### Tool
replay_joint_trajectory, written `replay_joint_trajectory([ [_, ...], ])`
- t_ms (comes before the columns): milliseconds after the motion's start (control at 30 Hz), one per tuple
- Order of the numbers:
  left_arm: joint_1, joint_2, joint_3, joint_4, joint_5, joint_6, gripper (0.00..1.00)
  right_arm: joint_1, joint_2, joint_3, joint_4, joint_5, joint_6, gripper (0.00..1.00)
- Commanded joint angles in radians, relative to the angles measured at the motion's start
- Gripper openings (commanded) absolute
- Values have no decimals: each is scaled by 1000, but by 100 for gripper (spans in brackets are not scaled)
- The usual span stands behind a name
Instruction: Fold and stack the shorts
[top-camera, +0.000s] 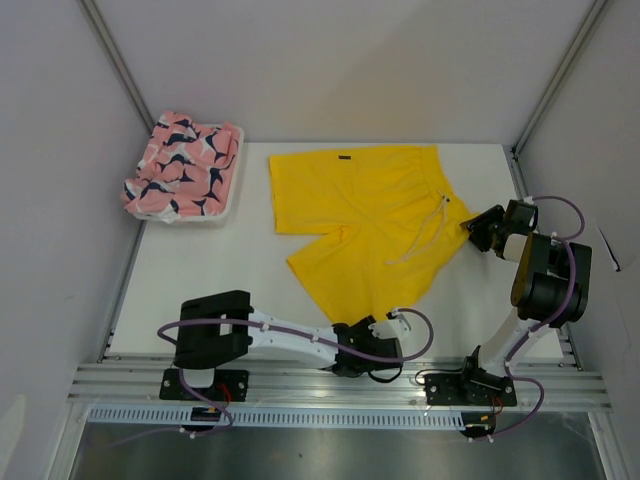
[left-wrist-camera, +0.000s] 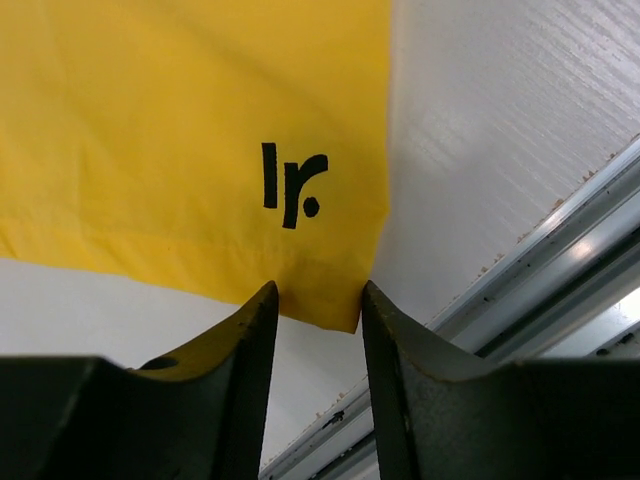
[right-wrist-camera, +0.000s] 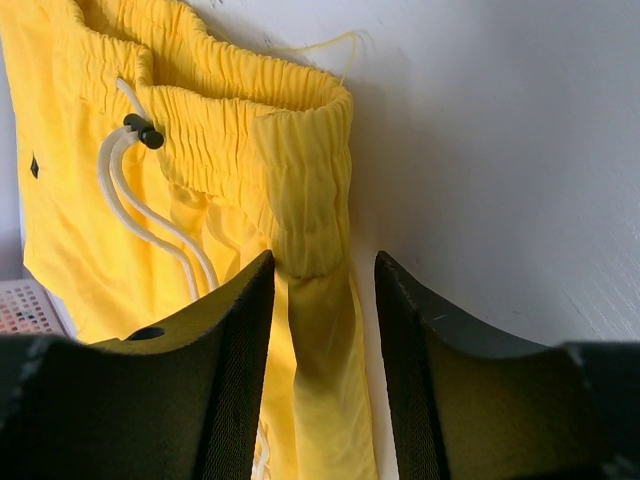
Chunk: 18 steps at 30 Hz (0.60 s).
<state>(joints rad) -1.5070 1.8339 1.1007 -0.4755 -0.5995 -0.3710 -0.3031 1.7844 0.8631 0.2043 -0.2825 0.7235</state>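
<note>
The white counter (top-camera: 200, 290) carries the yellow shorts (top-camera: 370, 215), spread flat in the middle. The pink printed shorts (top-camera: 185, 165) sit bunched in the mesh basket (top-camera: 228, 205) at the far left corner, not yet folded. I judge this is the start of the first fold on the yellow pair. My right fingers (right-wrist-camera: 245, 330) stand apart around the elastic waistband corner, near the white drawstring (right-wrist-camera: 150, 215). My left fingers (left-wrist-camera: 250, 350) are also apart, straddling a leg's hem corner. Neither pair is clamped yet. Next I need both to pinch firmly, then lift and carry the cloth across together. A black mark (left-wrist-camera: 293, 185) by the hem reads "lr."
</note>
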Motion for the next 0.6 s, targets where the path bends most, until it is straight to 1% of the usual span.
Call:
replay_joint_trajectory([
  [0, 2, 21, 36, 9, -29, 24, 39, 7, 6, -6, 29, -3, -6, 46],
  [33, 2, 25, 36, 12, -25, 26, 36, 13, 4, 0, 18, 6, -13, 46],
  [67, 2, 36, 44, 15, -19, 26, 30, 18, 3, 7, -2, 15, -16, 46],
  [133, 1, 42, 48, 15, 1, 24, 23, 31, 0, 20, -28, 40, -25, 45],
  [167, 1, 45, 54, 17, 10, 24, 18, 36, -2, 33, -51, 46, -32, 44],
  [233, -2, 45, 51, 28, 39, 20, 11, 41, -6, 37, -65, 54, -35, 26],
  [267, -5, 42, 48, 34, 46, 12, 0, 39, -10, 37, -80, 55, -36, 1],
  [400, -42, 27, 62, 25, 55, -3, 0, 32, -40, 33, -147, 75, -41, 0],
  [433, -62, 22, 67, 14, 56, -11, 0, 30, -71, 28, -160, 91, -45, 0],
  [500, -87, 2, 77, -20, 63, -40, 0, 21, -103, 28, -225, 118, -62, 0],
  [533, -113, -8, 88, -28, 67, -51, 0, 18, -146, 30, -290, 162, -73, 0],
  [567, -123, -18, 94, -41, 84, -71, 0, 16, -166, 31, -319, 184, -84, 0],
])
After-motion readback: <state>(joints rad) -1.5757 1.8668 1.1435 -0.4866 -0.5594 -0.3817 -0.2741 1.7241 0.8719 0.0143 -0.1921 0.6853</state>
